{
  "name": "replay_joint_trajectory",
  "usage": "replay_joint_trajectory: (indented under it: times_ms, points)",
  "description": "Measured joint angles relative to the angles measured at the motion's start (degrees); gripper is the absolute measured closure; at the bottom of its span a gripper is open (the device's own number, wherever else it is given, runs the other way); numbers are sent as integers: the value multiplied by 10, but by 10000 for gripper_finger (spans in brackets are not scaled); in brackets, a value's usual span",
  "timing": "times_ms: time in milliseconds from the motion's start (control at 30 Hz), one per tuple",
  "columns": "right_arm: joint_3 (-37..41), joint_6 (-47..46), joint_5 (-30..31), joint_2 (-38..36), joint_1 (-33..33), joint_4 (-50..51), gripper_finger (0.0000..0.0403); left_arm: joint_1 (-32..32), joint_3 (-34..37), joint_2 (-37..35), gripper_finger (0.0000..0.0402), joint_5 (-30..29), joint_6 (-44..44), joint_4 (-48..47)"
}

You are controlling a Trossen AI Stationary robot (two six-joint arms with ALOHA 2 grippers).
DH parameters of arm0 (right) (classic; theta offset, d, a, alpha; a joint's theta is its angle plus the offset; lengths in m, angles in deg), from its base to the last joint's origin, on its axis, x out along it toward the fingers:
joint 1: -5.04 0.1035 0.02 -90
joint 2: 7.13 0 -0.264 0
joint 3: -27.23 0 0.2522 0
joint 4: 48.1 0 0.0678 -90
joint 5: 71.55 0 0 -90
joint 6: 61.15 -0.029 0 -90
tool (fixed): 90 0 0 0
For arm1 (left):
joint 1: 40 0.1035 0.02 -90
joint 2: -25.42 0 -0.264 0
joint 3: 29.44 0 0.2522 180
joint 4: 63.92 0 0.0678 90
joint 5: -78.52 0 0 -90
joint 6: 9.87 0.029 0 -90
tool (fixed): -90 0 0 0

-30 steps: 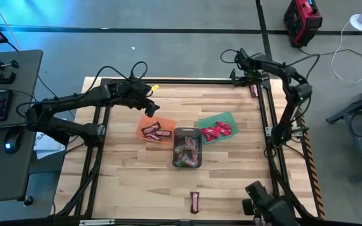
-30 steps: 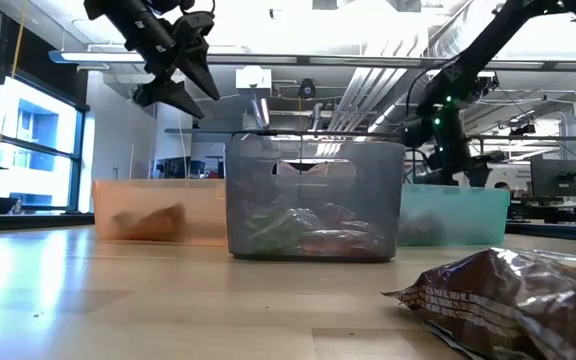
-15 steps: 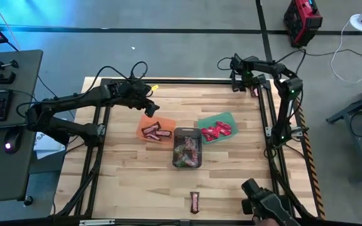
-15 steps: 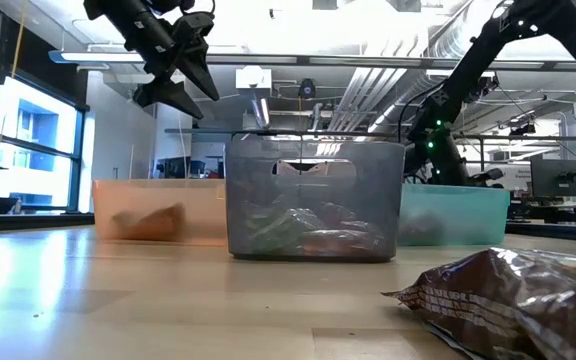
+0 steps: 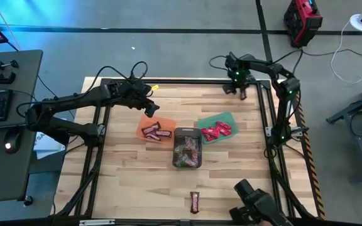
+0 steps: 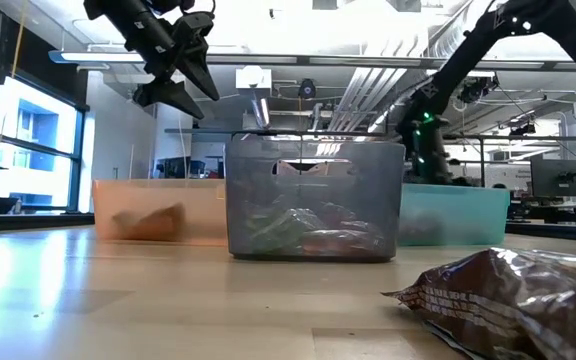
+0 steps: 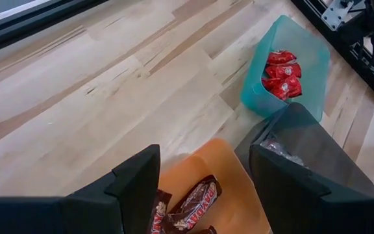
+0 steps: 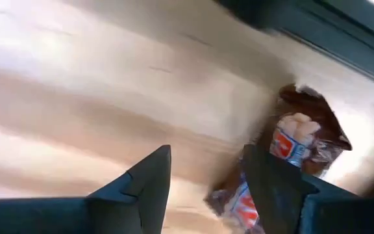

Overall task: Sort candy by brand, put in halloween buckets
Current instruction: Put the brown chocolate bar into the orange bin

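Three buckets stand mid-table: the orange bucket (image 5: 144,123) holds brown bars (image 7: 197,198), the dark grey bucket (image 5: 187,134) holds mixed pieces, and the green bucket (image 5: 229,117) holds red-wrapped candy (image 5: 215,130). My left gripper (image 5: 150,108) (image 7: 203,188) hovers open above the orange bucket. My right gripper (image 5: 239,83) (image 8: 206,175) is open at the table's far right corner, low over a brown bar (image 8: 294,146) that lies on the wood just beside one finger (image 8: 274,185). Another brown bar (image 5: 195,201) lies near the near edge.
A black frame rail (image 5: 187,80) runs along the table's far edge, close behind my right gripper, and side rails (image 5: 270,125) border the right. In the low view the near brown bar (image 6: 518,290) fills the foreground. Bare wood (image 5: 124,169) lies near the left.
My right gripper has swung toward the table's left along the far edge and come down over the brown bar there. My left gripper has stayed above the orange bucket. The buckets and the near bar have not moved.
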Motion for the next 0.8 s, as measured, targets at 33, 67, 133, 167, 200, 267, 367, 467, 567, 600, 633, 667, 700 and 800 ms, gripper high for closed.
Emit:
replay_joint_trajectory:
  times_ms: [33,67,133,167,200,267,367,467,567,600,633,667,700,800]
  points:
    - [-9,4,-19,0,6,0,219,0,0,0,174,-2,0,0]
    - [-19,5,-40,0,13,1,220,0,0,0,174,-3,0,0]
    - [-37,6,-75,0,30,4,223,0,0,0,174,-3,0,0]
    - [-48,8,-90,0,39,7,224,0,0,0,174,-4,0,0]
    - [-60,14,-103,0,48,10,224,0,0,0,174,-4,0,1]
    - [-88,30,-105,0,69,20,226,0,0,0,174,-4,-3,0]
    - [-133,42,-48,-1,88,39,226,0,0,0,174,-5,-8,1]
    - [-162,49,13,-2,82,68,226,0,0,0,174,-5,-9,0]
    - [-163,37,25,-2,57,88,226,0,0,0,174,-5,-9,-1]
    - [-157,28,24,-2,45,96,226,0,0,0,174,-5,-9,-1]
    - [-148,19,25,-2,31,102,226,0,0,0,174,-5,-9,-1]
    - [-137,15,26,-2,16,106,226,0,0,0,174,-4,-9,-1]
    - [-127,10,27,-2,2,108,226,0,0,0,174,-5,-9,-1]
    - [-94,-5,29,-2,-34,108,226,0,0,0,174,-5,-9,-1]
